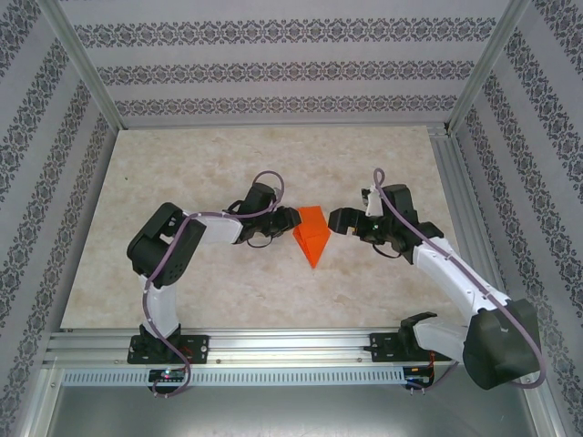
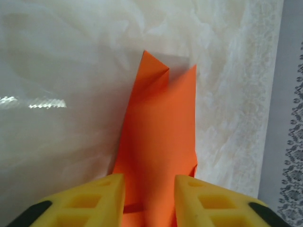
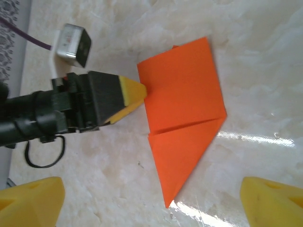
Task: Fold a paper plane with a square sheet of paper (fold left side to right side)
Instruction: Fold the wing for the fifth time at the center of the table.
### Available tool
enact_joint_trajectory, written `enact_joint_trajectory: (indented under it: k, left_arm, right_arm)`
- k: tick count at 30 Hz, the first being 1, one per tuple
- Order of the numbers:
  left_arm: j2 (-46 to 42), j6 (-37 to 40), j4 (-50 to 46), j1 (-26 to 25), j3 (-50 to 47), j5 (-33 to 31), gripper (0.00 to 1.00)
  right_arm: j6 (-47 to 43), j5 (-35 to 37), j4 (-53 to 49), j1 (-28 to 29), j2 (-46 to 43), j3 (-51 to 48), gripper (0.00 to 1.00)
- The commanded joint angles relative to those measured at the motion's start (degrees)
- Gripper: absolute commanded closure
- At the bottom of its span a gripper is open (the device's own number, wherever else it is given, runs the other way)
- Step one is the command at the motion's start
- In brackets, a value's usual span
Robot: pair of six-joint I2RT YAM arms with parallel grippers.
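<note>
The paper (image 1: 311,235) is being straddled at its left edge by the left claw (image 2: 149,184), though whether it is being clamped cannot be told, while the right claw (image 3: 151,187) is being held wide apart just off its right edge.

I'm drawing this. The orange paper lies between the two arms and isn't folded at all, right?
No. The paper lies between the two arms, but it is folded: the right wrist view shows a crease across it and a pointed end.
</note>
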Motion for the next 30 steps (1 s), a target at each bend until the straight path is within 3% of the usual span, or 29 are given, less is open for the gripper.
enact_joint_trajectory:
  k: [1,10,13,20,30]
  left_arm:
    - [1.15,-0.2,3.01,-0.73,2.15,1.62,0.7]
    - [2.19,0.13,5.11,-0.72,2.63,3.54,0.69]
    - [3.25,0.03,5.97,-0.74,3.38,4.72,0.75]
    - [1.21,0.15,10.21,-0.13,1.75,8.41,0.99]
    - [-8.66,7.88,7.36,2.91,-2.5,19.02,1.0]
  right_arm:
    - [0.96,-6.08,4.33,-3.34,-1.17,-2.71,0.09]
    - [0.21,-9.52,5.35,-5.79,0.0,-3.73,0.13]
    - [0.6,-10.35,7.04,-5.88,0.76,-4.42,0.14]
    - [4.41,-15.38,18.46,-8.22,2.94,-8.37,0.21]
    - [3.69,-23.6,32.99,-8.79,12.19,-9.33,0.24]
